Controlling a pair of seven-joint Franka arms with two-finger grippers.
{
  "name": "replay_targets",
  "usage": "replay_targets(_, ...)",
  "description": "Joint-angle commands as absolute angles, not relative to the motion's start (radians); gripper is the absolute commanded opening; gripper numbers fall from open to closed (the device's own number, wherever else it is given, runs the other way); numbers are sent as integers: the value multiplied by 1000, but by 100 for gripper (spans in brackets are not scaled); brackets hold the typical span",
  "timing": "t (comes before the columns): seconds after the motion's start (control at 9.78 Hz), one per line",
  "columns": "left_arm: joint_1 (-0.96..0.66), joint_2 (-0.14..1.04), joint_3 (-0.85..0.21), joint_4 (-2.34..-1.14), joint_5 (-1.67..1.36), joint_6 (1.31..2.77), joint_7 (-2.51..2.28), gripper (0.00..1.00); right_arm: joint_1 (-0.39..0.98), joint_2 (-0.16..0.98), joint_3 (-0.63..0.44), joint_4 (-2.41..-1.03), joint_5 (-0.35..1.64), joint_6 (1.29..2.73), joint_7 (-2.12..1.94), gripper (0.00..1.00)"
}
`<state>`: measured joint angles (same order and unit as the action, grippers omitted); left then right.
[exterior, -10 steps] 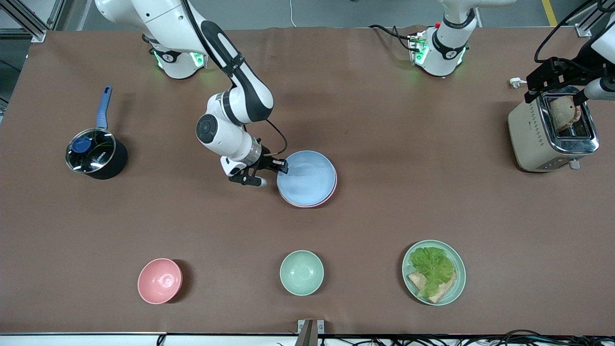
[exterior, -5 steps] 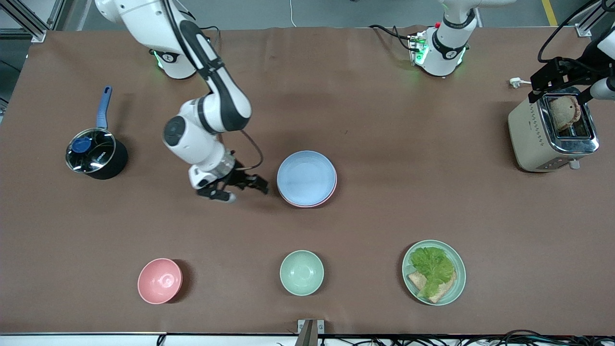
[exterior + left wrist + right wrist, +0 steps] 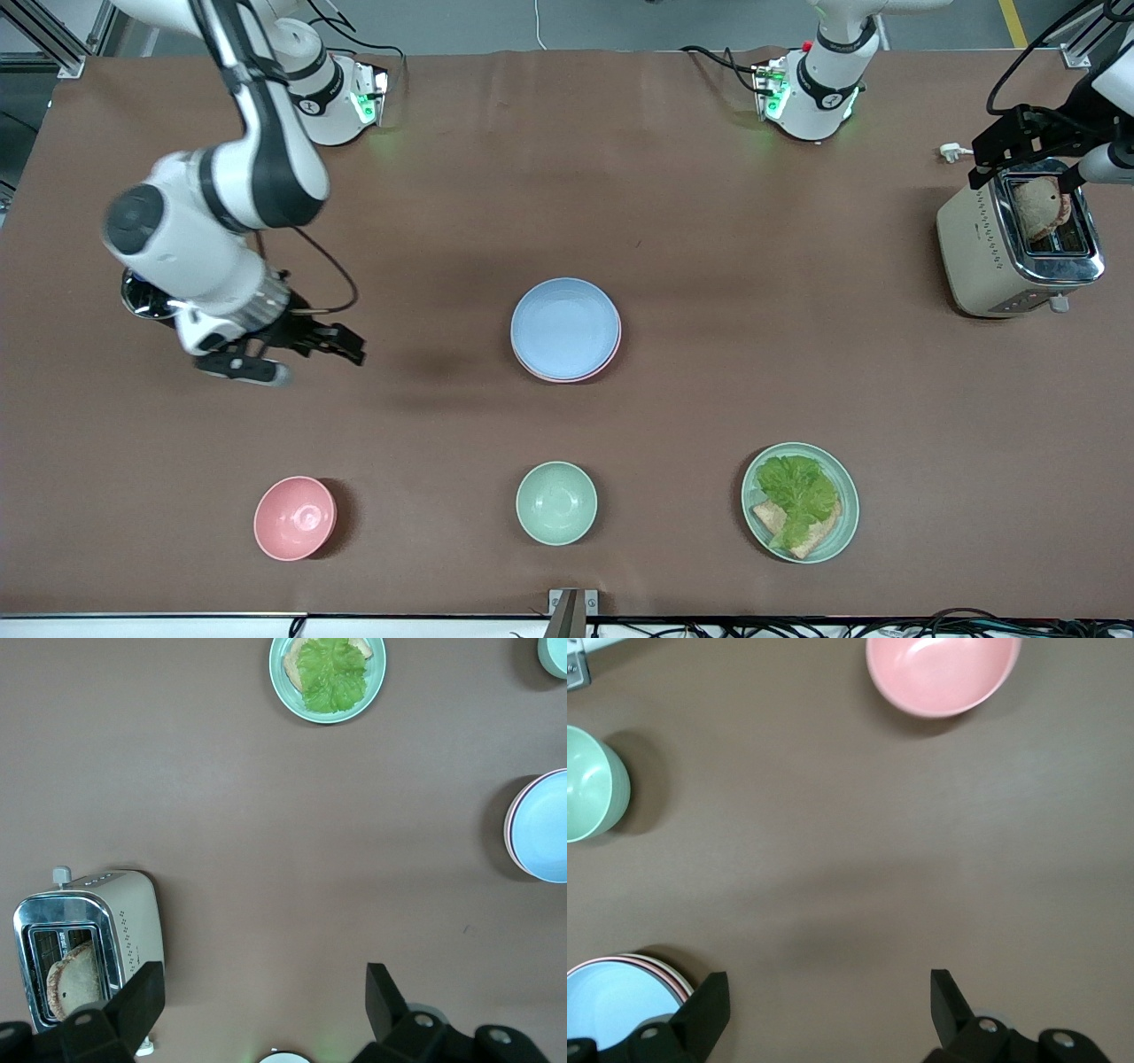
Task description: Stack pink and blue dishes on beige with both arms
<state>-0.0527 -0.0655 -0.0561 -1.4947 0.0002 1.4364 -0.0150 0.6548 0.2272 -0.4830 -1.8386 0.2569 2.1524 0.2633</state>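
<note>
- Your stack sits mid-worktop: the blue plate (image 3: 565,324) lies on top, with the pink plate (image 3: 611,353) showing only as a thin rim beneath it.
- You can make out a pale edge under the pink rim in the right wrist view, likely the beige plate (image 3: 645,958), though the front view hides it completely.
- Your right end effector (image 3: 292,347) hangs empty, fingers spread wide, over bare worktop (image 3: 709,221) toward the right arm's end, beside the saucepan (image 3: 142,297) that its arm largely covers.
- Your left end effector (image 3: 1028,151) hovers over the toaster (image 3: 997,248) at the left arm's end, fingers wide apart and empty, with a slice of bread (image 3: 1038,208) standing in the slot below; that arm is waiting.
- Judging by how things lie, you have the stacking done, and neither arm touches the pile.
- If you must reseat a plate, expect it to be light, rigid and matte, with a shallow raised rim that is the only sensible place to pinch; the flat centre offers nothing to hold.
- Handle any lift level, since stacked plates of equal size would probably slide on one another.
- Nearer the front camera, you have a pink bowl (image 3: 295,517), a green bowl (image 3: 556,502) and a green plate (image 3: 842,523) carrying lettuce (image 3: 797,492), all well apart from the stack.
</note>
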Motion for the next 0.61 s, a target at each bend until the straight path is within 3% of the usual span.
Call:
replay_targets(0.0, -49, -80, -72, -1548, 0, 1430, 6, 100, 664, 215, -537, -1725, 131, 2006, 278, 100)
replay_targets(0.51, -46, -94, -80, -1562, 2, 1430, 6, 100, 597, -1, -609, -1660, 52, 1740, 270, 100)
